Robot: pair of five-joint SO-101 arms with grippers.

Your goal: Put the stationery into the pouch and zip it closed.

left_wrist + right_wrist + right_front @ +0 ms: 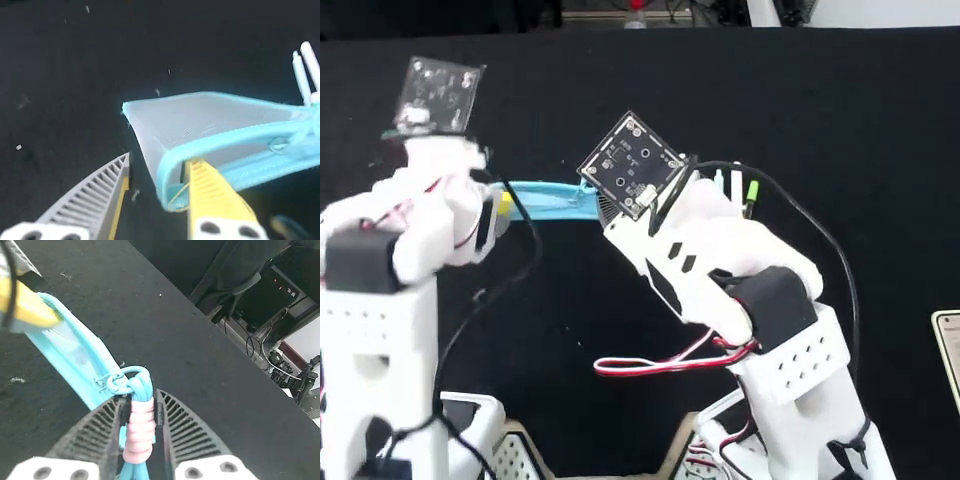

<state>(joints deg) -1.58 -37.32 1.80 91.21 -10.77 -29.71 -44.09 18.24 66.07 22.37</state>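
Right claw (141, 397) is clamping zip pull (141, 426); left claw (159, 162), jaws parted, is straddling pouch (210, 120) end. It's probably going to flop, being light mesh; hold the rim.

"Where is the light coming from?"

"It is falling from above. The white shell of the right arm (730, 245) is glaring, nearly washing out, while the black table (840, 110) is swallowing every shadow."

"And at the wrists?"

"The mesh of the pouch (200, 120) is glowing pale. The pink zip pull (141, 422) is catching soft, even light. The room (260, 285) behind is lying dim, with a pale wall (311, 340) burning bright at the edge."
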